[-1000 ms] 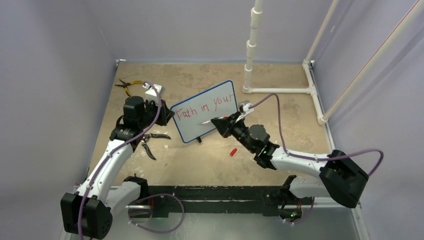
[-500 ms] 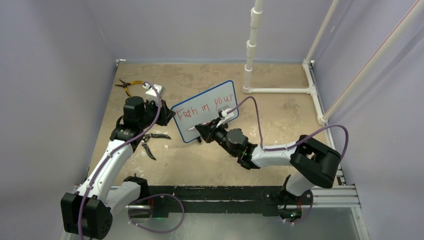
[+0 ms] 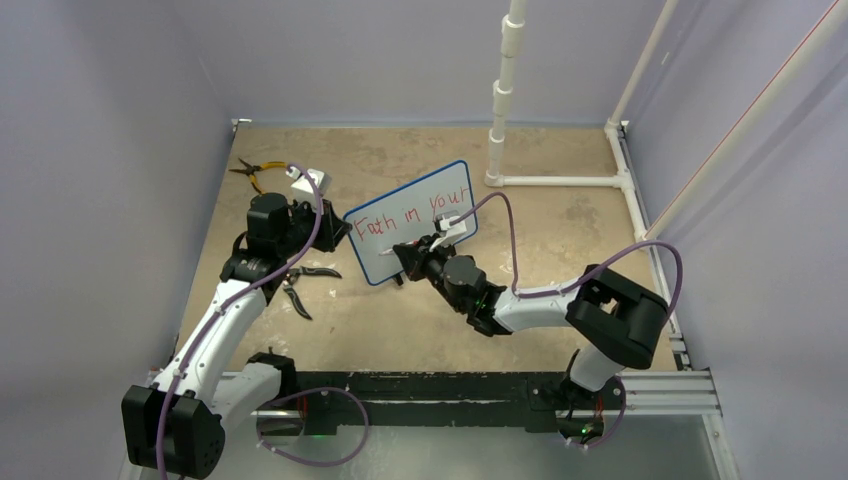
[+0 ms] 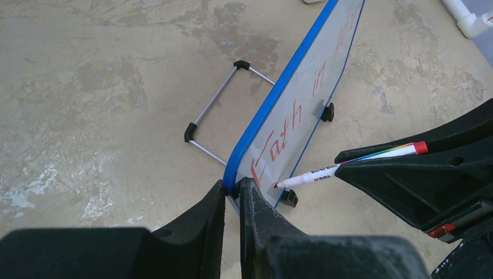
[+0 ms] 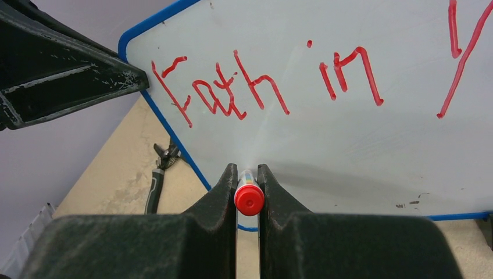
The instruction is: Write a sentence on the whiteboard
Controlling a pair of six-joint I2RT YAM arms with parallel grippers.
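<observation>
- The whiteboard (image 3: 412, 222) stands tilted back near the middle of the desk (image 3: 400, 330), its blue frame turned at an angle, with the left end nearer the arms.
- It rests on small black feet (image 4: 328, 111) and a thin metal prop (image 4: 214, 111) behind it.
- Red lettering (image 3: 408, 214) runs in one line across the upper part of the board and reads roughly "Fath in your". The lower part of the board is bare.
- The left fingers (image 4: 222, 192) are pinched narrow on the whiteboard's upper left corner, one on each side of the blue frame.
- The right fingers (image 5: 232, 174) are closed narrow on a marker (image 4: 325, 172) with a red end, which points at the board just below the first word.
- The marker's tip is right at the board's surface near the lower left corner. I cannot tell whether it touches.
- Black-handled pliers (image 3: 300, 283) lie on the desk under the left arm.
- Yellow-handled pliers (image 3: 255, 172) lie at the far left corner, near a small white box (image 3: 310, 181).
- A white pipe frame (image 3: 560, 180) sits on the far right of the desk.
</observation>
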